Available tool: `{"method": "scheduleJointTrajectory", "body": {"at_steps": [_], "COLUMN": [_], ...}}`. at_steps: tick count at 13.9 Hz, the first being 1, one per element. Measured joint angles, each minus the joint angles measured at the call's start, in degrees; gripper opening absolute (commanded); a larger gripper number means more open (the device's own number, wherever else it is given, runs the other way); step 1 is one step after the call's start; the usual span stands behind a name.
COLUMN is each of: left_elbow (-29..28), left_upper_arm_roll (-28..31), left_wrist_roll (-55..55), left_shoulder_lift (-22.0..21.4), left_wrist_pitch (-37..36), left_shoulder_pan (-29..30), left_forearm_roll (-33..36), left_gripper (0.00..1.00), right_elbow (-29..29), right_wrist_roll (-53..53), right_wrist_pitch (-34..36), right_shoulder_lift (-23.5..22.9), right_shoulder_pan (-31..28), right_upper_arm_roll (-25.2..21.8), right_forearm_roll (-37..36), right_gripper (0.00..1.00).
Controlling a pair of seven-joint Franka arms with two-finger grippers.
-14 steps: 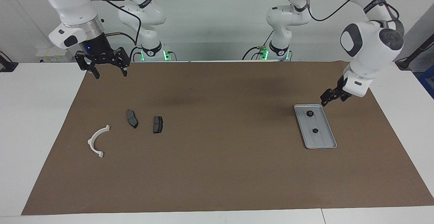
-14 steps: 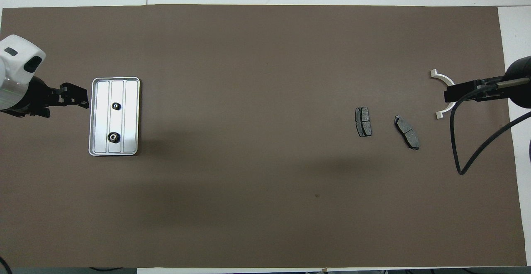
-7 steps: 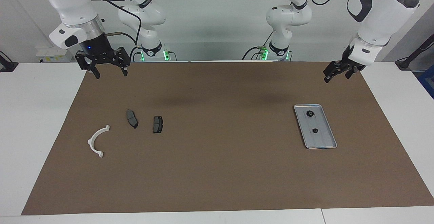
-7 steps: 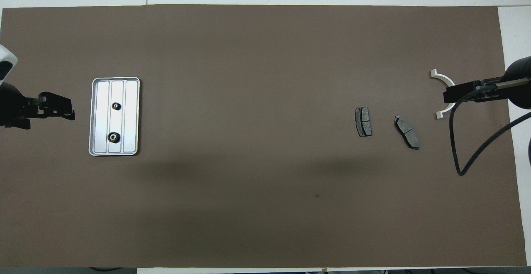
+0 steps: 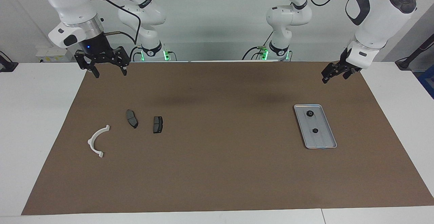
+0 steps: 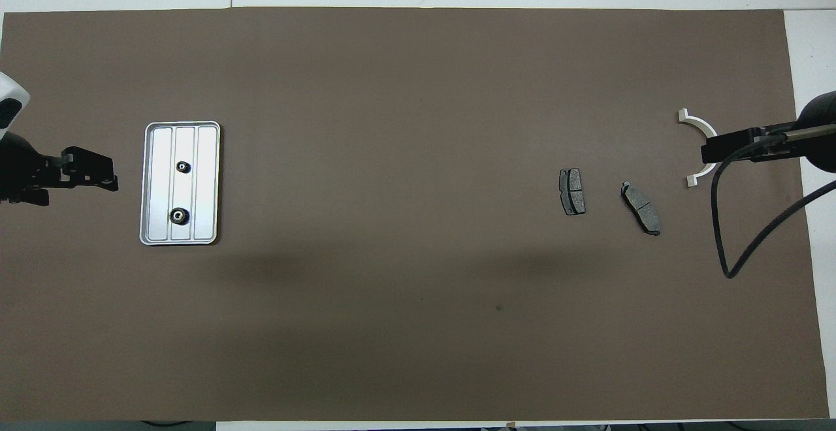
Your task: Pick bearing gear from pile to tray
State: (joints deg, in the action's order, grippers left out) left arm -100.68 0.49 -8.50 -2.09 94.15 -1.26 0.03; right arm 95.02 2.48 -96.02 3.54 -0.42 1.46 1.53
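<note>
Two small black bearing gears (image 5: 309, 113) (image 5: 315, 130) lie in the silver tray (image 5: 323, 139) at the left arm's end of the mat; from overhead the gears (image 6: 183, 167) (image 6: 177, 215) sit on the tray's (image 6: 208, 157) middle strip. The pile is a white half-ring bracket (image 5: 91, 140) (image 6: 697, 122) and two dark brake pads (image 5: 132, 118) (image 5: 158, 124). My left gripper (image 5: 334, 75) (image 6: 112, 175) hangs open and empty, raised over the mat beside the tray. My right gripper (image 5: 111, 74) (image 6: 738, 145) waits open, high over the mat's edge by the bracket.
A brown mat (image 5: 217, 169) covers most of the white table (image 5: 37, 115). The brake pads (image 6: 572, 191) (image 6: 641, 207) lie side by side, nearer the mat's middle than the bracket. A black cable (image 6: 725, 248) hangs from the right arm.
The left gripper has lifted away from the tray's corner and drawn back, then nearly stopped. The right arm has held still. Gears, pads and bracket have not moved.
</note>
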Motion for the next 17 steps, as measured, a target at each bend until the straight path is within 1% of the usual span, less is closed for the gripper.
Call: {"method": "scheduleJointTrajectory", "body": {"at_steps": [5,10,17], "left_elbow": [0.34,2.41,2.51], "left_upper_arm_roll": [-0.08,-0.01,-0.42], "left_wrist_roll": [0.09,0.09,0.11], "left_shoulder_lift": [0.00,-0.01,-0.01], "left_wrist_pitch": [0.73,0.79,0.79], "left_shoulder_pan": [-0.03,-0.03,-0.04], "left_forearm_roll": [0.00,0.00,0.00], "left_gripper": [1.00,1.00,1.00], "right_elbow": [0.00,0.00,0.00], "right_wrist_roll": [0.00,0.00,0.00], "right_wrist_pitch": [0.23,0.23,0.23], "right_shoulder_lift": [0.06,0.09,0.20], "right_shoulder_pan": [-0.02,-0.02,-0.02], "right_upper_arm_roll": [-0.12,-0.12,-0.12], "right_forearm_roll": [-0.01,-0.46,-0.48], "right_gripper": [1.00,1.00,1.00]}}
